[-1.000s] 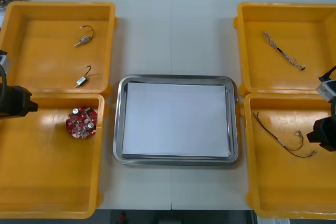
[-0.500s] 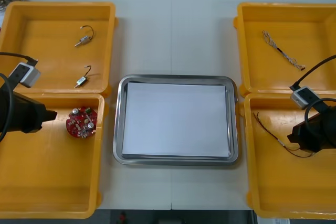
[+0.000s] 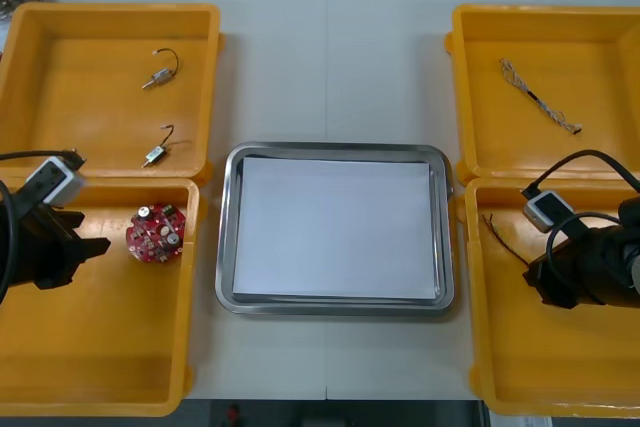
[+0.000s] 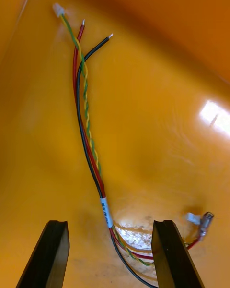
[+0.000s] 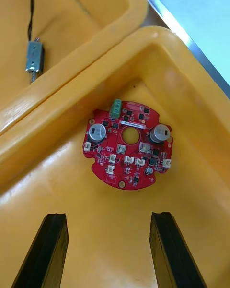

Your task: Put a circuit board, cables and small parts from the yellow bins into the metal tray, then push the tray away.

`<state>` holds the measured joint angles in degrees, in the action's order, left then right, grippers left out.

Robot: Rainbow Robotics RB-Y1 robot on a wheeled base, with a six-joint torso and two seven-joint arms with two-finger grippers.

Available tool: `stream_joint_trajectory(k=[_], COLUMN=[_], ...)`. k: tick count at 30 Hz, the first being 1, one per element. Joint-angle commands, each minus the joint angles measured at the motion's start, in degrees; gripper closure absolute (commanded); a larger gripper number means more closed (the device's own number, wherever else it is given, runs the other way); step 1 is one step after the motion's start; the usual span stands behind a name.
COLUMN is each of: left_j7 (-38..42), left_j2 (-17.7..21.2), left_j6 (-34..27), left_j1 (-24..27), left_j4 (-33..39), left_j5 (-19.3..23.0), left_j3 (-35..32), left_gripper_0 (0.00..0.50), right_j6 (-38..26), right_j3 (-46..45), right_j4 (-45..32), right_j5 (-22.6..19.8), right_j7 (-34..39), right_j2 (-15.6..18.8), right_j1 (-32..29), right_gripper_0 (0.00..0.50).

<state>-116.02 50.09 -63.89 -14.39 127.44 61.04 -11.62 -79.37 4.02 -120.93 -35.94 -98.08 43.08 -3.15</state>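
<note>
Four yellow bins (image 3: 110, 17) stand in pairs at the side edges of the table (image 3: 330, 57). The metal tray (image 3: 226, 247), white inside, sits between them toward the near edge. From above, my left gripper (image 3: 92, 232) hangs over the near left bin (image 3: 90, 347) with its fingers spread. Their tips point at the round red circuit board (image 3: 155, 237), which lies close to that bin's far edge, near its tray-side wall. Two small metal parts (image 3: 158, 77) lie in the far left bin (image 3: 60, 67), one mid-bin and one by its near edge. My right gripper (image 3: 540, 282) is low over the near right bin (image 3: 560, 367), above the red and yellow cable (image 3: 497, 232), whose loose end reaches toward that bin's far tray-side corner. A twisted blue and white cable (image 3: 540, 99) lies mid-floor in the far right bin (image 3: 600, 47). From my right wrist, my two fingers (image 4: 48, 254) stand wide apart with nothing held. The cable runs up the bin floor between them, its white label in the gap, and a small plug lies just outside one finger. From my left wrist, my fingers (image 5: 55, 249) are likewise parted and empty. The board lies flat ahead of the tips, apart from both. Beyond it are the bin wall, one small metal part in the next bin and the tray's rim.
</note>
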Motion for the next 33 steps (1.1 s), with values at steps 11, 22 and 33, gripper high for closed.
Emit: stream_joint_trajectory(k=[11,22,33], left_j7=[-16.2,-30.4,-33.6], left_j2=[2.3,2.8,3.0], left_j6=[10.7,12.6,15.5], left_j1=[-3.3,-2.5,1.0], left_j4=[-1.7,-8.2,-11.5], left_j5=[8.8,15.7,17.8], left_j3=[5.0,5.5,10.0], left_gripper_0=[0.000,0.000,0.000], right_j6=[9.1,9.0,1.4], right_j3=[2.8,3.3,-1.9], right_j4=[4.4,4.4,-2.6], right_j5=[1.2,0.9,0.3], right_j7=[-0.8,-0.4,-0.4], right_j2=[1.9,2.0,2.0], right_j1=[-3.6,-3.9,-3.9], right_gripper_0=[0.000,0.500,0.500])
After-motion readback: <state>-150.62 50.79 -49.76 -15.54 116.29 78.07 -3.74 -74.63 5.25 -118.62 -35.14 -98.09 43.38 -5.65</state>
